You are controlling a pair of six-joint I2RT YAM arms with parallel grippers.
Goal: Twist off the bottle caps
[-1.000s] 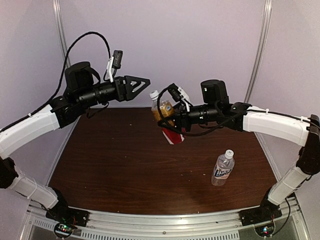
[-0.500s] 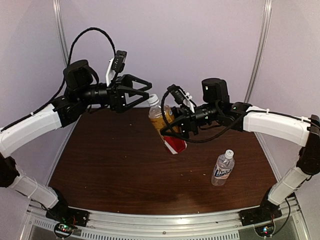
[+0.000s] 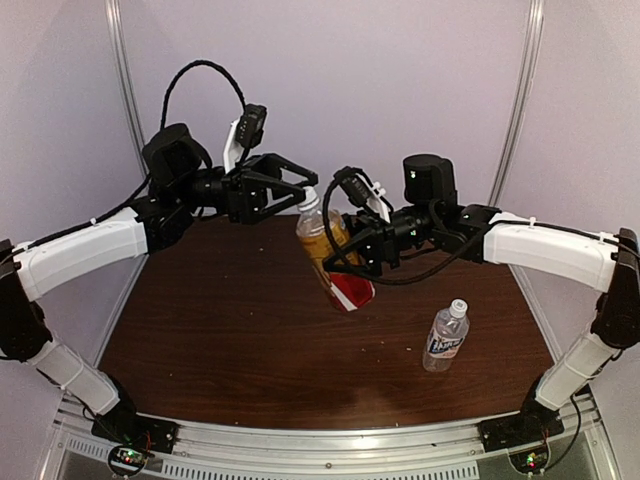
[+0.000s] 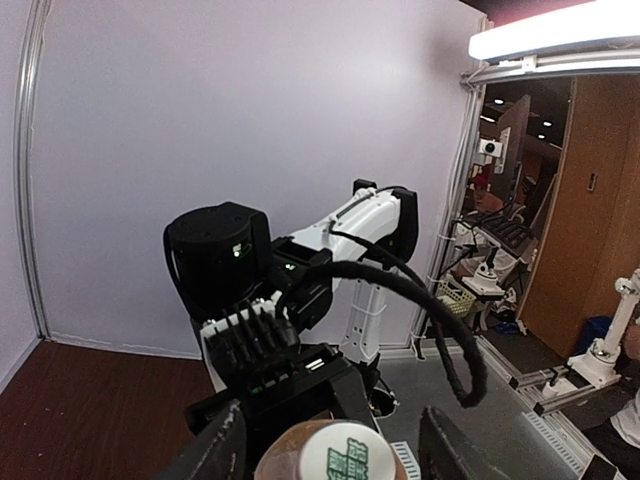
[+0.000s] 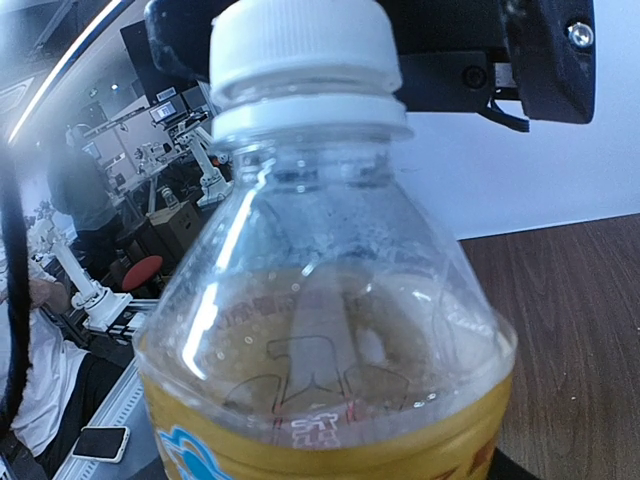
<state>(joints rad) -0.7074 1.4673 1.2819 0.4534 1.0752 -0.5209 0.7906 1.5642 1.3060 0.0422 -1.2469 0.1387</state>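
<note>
My right gripper point(image 3: 343, 252) is shut on the amber bottle point(image 3: 350, 291) with the red label and holds it tilted above the table, neck toward the left arm. Its white cap point(image 3: 308, 192) is on the neck. It also shows in the left wrist view point(image 4: 338, 455) and the right wrist view point(image 5: 300, 50). My left gripper point(image 3: 303, 190) is open, with one finger point(image 4: 225, 450) on each side of that cap and a gap to it on both sides. The clear bottle point(image 3: 445, 340) with the white-and-blue label stands on the table at the right, its white cap point(image 3: 458, 306) on.
The brown table point(image 3: 220, 330) is bounded by purple walls at the back and sides and a metal rail along the near edge. A black cable loops from the right wrist beside the held bottle.
My left gripper has begun to close and moved right until its fingers stand on both sides of the amber bottle's cap. My right gripper has shifted the bottle slightly higher.
</note>
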